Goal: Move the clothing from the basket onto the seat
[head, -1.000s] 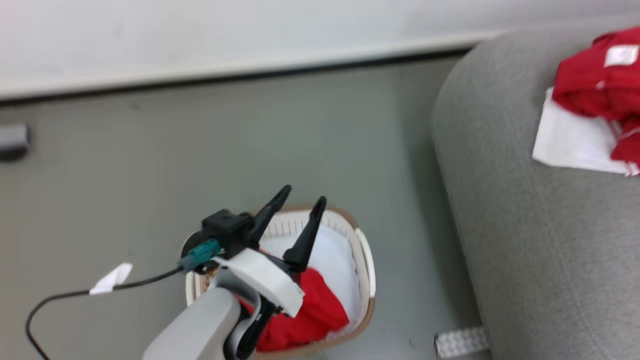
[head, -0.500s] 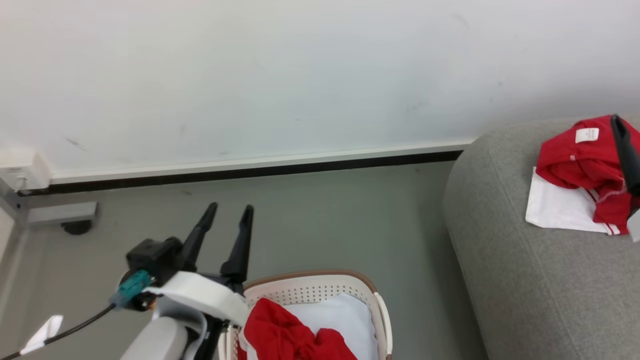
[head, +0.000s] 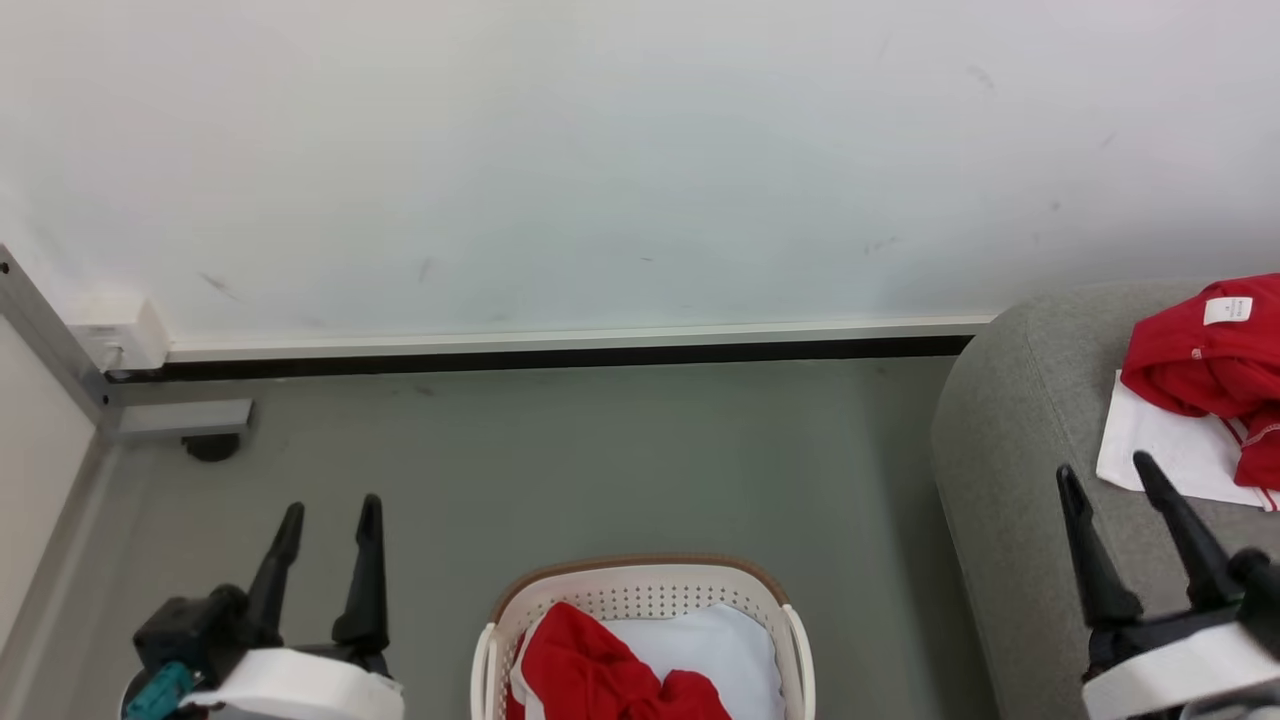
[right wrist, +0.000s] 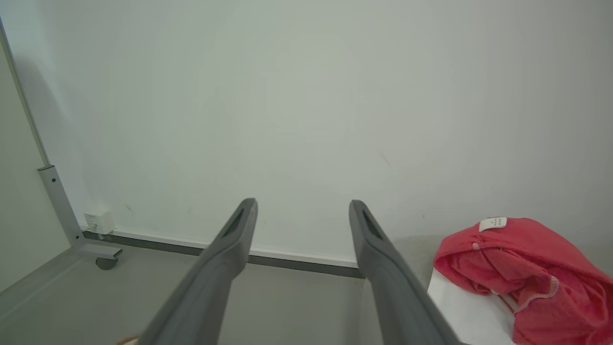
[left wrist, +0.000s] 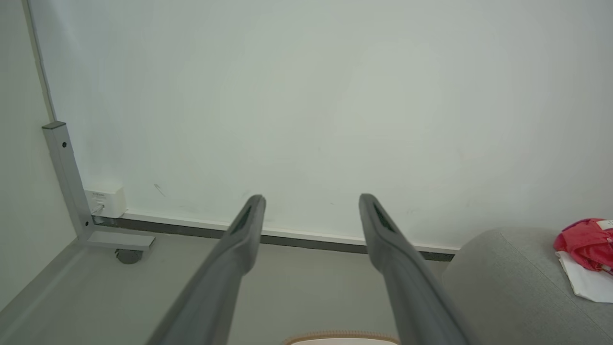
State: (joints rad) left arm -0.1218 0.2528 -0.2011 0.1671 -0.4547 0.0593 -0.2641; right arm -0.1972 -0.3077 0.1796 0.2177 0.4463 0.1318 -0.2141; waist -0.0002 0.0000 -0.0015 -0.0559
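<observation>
The basket (head: 640, 572) stands on the grey floor (head: 600, 460) at the near middle of the head view. Its rounded far end points toward the wall (head: 600, 150); the near part is cut off by the frame, so its long axis seems to run near to far. It is cream-white with perforated walls and a brown rim.

A red garment (head: 590, 675) lies crumpled in the basket's left half, with no clear long axis, resting on a plain white pad (head: 735, 650) that covers the right half.

The seat (head: 1010, 480), grey woven fabric with a rounded corner, fills the right side, well apart from the basket across bare floor. On its far right lies a red-and-white garment (head: 1200, 360), bunched up, with a small white label (head: 1228, 310) at its far edge and a flat white panel (head: 1165, 450) spreading toward the near left.

The left hand (head: 332, 506) hangs over the floor left of the basket, fingers spread and holding nothing, pointing toward the wall. The right hand (head: 1105, 468) hovers over the seat, just near of the white panel, fingers likewise spread and empty.

At the far left a grey metal frame leg (head: 180, 418) with a dark caster (head: 210, 446) stands by the wall, beside a white socket box (head: 112, 335).
</observation>
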